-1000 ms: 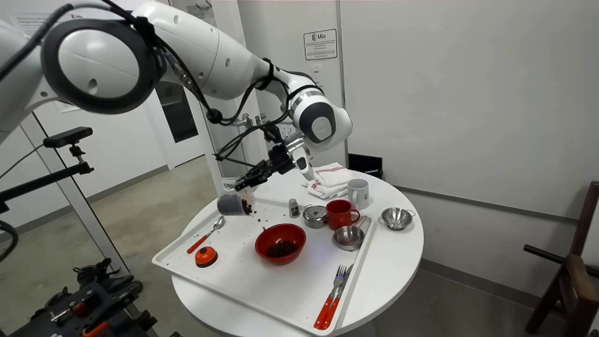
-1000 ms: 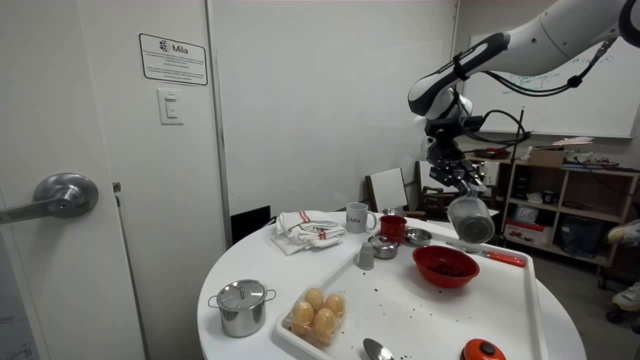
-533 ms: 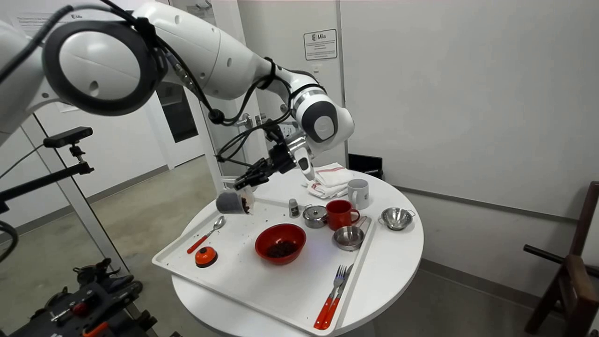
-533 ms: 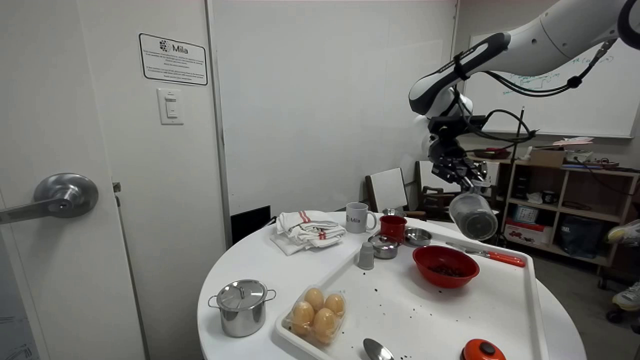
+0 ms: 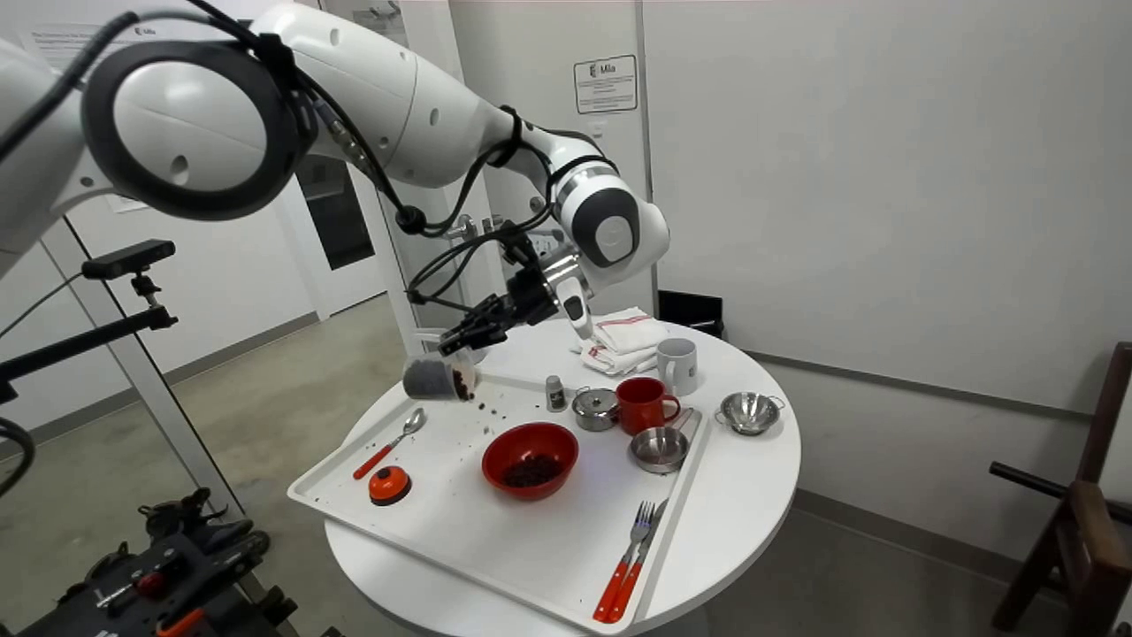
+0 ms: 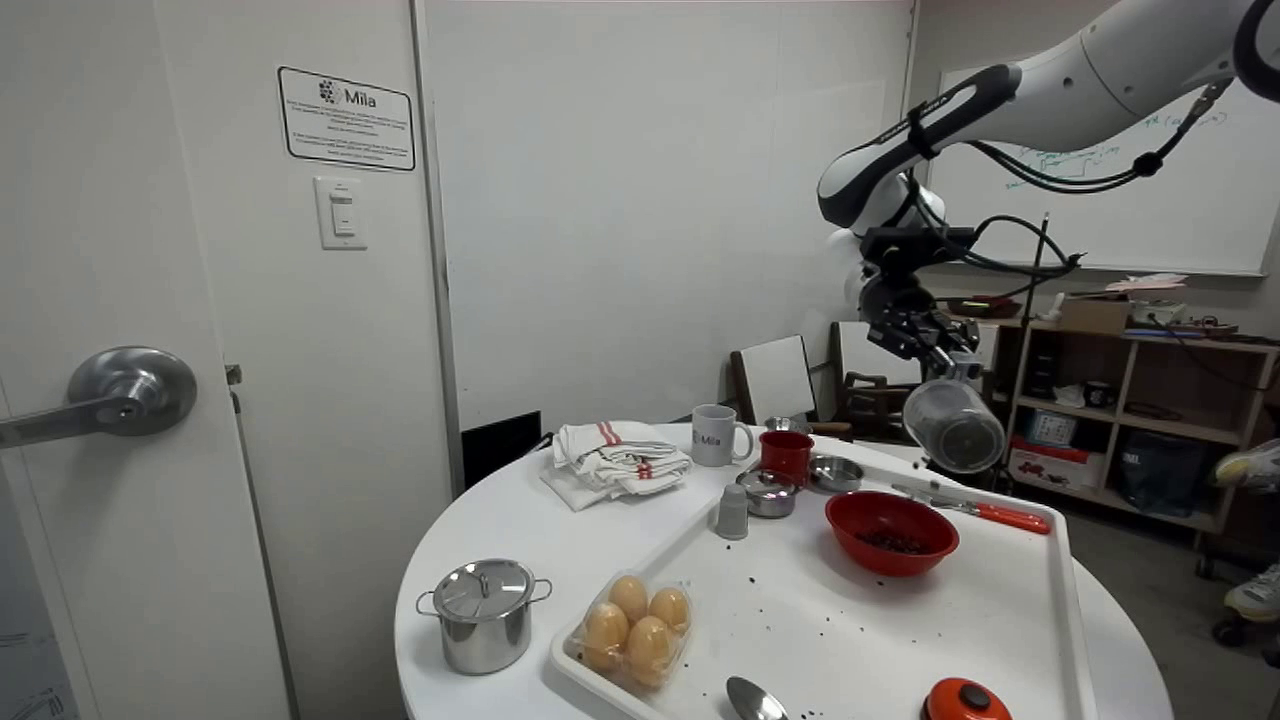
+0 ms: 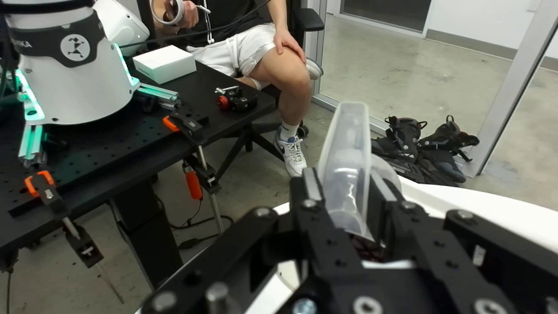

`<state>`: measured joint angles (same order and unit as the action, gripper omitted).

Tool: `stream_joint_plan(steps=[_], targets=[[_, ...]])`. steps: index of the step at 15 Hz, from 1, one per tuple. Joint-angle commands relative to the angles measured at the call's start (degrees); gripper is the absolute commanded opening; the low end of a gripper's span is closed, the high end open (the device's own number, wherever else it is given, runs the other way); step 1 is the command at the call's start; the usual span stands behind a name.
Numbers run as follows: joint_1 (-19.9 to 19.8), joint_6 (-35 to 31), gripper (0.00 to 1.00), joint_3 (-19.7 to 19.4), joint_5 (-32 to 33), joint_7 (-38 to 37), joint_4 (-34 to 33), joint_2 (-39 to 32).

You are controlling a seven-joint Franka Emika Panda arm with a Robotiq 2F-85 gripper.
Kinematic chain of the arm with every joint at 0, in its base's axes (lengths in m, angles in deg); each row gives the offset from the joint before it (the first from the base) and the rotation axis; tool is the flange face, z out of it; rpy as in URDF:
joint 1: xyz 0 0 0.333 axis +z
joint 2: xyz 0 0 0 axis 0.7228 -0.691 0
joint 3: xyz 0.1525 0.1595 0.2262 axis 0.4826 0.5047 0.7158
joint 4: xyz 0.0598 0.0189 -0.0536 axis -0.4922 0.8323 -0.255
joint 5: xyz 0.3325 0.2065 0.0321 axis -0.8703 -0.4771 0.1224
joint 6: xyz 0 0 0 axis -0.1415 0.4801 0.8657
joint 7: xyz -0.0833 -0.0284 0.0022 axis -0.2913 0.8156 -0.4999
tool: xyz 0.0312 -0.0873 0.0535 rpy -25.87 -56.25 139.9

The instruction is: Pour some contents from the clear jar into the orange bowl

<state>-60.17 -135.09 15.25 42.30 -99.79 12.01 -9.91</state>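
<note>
Above the tray (image 5: 460, 531), 2 fingers (image 7: 311, 192) pinch the clear jar (image 5: 429, 379), tipped toward the red bowl (image 5: 520, 442).

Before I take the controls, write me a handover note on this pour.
Black two-finger pincer: shut on the translucent handle of the clear cylindrical plastic jar, which is held up, tipped well over.
Wide, round red bowl: upright on the white rectangular tray.
Done: small dark pieces lie in the bowl; others are scattered on the tray.
Left: pieces show at the jar's mouth and a few seem to be in mid-air, so the pour looks unfinished. Probably let those land, then tip the jar upright; how much is wanted I cannot tell.
</note>
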Motion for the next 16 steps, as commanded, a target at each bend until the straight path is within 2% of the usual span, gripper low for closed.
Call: stream_joint_plan(steps=[1,5,12,16], targets=[[-0.5,4.0,0.11,0.1,-0.3,0.7,-4.2,-2.4],[-0.5,3.9,0.11,-0.3,-1.1,-0.6,-4.9,-3.0],[1.8,-9.1,0.11,-2.3,-4.0,-11.3,0.4,0.4],[4.4,-15.3,0.11,-2.3,-1.9,-18.0,2.2,2.1]])
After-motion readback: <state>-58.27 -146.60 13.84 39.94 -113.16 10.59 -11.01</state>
